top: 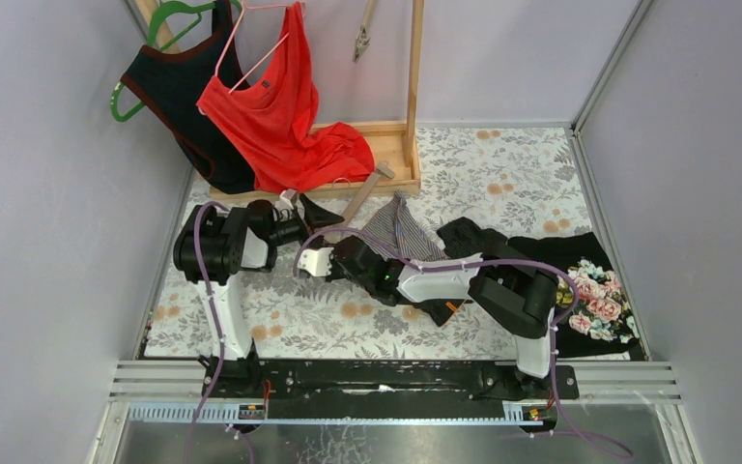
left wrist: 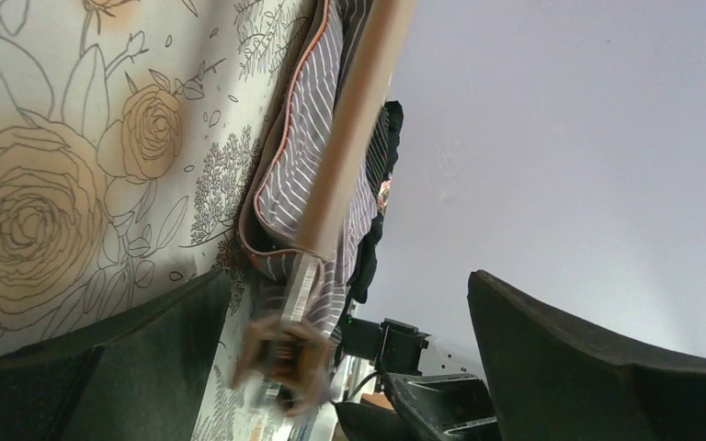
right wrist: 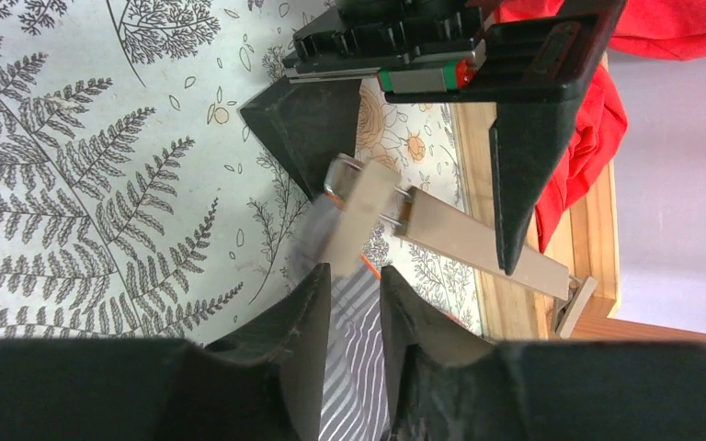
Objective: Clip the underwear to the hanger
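The hanger's clip was blurred in both wrist views, and the right arm hid part of the striped underwear.

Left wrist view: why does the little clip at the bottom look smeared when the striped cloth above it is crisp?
Left wrist view: the clip is smeared, probably by motion blur, while the striped underwear is crisp. Right wrist view: the clip is blurred too, the hanger bar sharp. Top view: evenly lit and sharp.
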